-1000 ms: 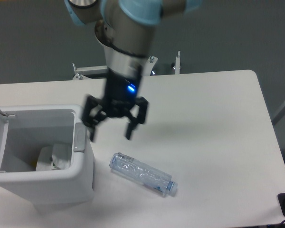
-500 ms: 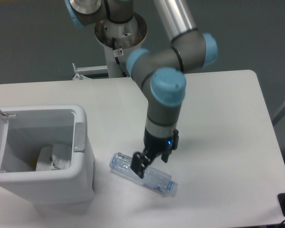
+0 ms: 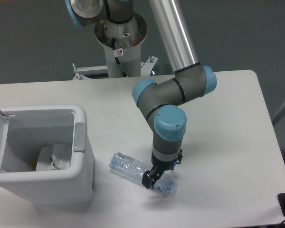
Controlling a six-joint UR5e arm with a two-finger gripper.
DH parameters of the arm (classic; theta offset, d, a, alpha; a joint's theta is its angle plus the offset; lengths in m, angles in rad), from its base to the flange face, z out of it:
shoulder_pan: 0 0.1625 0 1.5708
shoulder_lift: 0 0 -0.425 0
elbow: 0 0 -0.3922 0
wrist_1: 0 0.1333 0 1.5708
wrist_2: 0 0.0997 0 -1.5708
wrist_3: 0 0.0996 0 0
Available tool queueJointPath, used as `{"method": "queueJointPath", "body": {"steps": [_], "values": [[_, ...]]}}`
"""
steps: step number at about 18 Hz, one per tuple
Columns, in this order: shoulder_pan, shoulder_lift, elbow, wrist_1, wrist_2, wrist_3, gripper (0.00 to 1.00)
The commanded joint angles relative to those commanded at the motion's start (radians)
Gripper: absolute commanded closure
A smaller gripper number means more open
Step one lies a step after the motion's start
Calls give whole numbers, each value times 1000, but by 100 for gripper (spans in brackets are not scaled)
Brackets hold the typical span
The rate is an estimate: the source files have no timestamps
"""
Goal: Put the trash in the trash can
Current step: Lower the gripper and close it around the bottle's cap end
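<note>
Now pincer at bottle (no legible label).

Robotics lab or test cell. Evidence: industrial arm with grey links and pale blue joint caps, mounted on a metal pedestal at the far edge of a plain white table; bare dark grey floor around it; metal brackets bolted at the table's far side
</note>
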Motion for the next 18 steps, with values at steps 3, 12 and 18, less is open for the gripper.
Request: {"method": "queueJointPath", "body": {"steps": [3, 12, 18], "values": [[-14, -32, 32, 0, 16, -23, 0], [-28, -55, 35, -3, 48, -28, 16], [-28, -48, 31, -6, 45, -26, 37]]}}
